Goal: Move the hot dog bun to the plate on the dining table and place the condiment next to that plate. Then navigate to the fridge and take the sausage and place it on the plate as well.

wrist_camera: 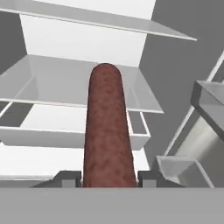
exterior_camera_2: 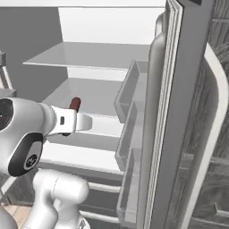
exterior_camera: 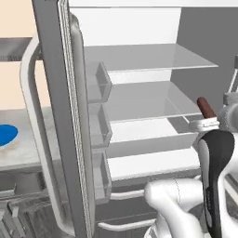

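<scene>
Looking from behind the arm, left and right, into the open fridge (exterior_camera: 139, 93), close up; shelves shared centre frame, door at left edge in one, right edge in other. Riding the hand, facing inward along the sausage (wrist_camera: 107, 131), very near.

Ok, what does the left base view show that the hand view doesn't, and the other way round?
Left base view: the open fridge door with its curved handle, a bright blue disc on a pale surface beyond it, and the arm. Hand view: the finger tips pressed against both sides of the sausage. Both: the sausage held by the gripper and the fridge's white shelves.
</scene>
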Controlling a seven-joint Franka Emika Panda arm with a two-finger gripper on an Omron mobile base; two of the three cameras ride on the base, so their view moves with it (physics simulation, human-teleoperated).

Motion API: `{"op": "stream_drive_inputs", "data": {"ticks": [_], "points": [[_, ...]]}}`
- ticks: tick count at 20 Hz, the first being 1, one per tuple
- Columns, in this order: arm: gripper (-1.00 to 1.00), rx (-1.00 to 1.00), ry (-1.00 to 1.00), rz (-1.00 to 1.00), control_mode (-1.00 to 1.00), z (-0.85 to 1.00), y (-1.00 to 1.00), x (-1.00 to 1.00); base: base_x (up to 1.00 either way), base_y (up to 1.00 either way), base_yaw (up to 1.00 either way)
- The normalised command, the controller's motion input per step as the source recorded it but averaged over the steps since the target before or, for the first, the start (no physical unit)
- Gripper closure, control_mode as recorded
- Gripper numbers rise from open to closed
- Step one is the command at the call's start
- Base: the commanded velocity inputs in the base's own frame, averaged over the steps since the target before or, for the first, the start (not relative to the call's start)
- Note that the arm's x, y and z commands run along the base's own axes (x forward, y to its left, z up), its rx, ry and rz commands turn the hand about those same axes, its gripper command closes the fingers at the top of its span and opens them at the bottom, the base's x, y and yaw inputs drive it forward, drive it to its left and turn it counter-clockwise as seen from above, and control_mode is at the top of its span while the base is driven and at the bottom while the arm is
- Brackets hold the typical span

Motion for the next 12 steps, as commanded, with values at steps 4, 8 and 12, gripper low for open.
{"op": "stream_drive_inputs", "data": {"ticks": [4, 8, 12], "points": [[1.0, 0.0, 0.0, 0.0, 1.0, 0.0, 0.0, 0.0, -0.98, 0.04, 0.33], [1.0, 0.0, 0.0, 0.0, 1.0, 0.0, 0.0, 0.0, -0.7, 0.08, 0.48], [1.0, 0.0, 0.0, 0.0, 1.0, 0.0, 0.0, 0.0, -0.52, 0.15, 0.55]]}}
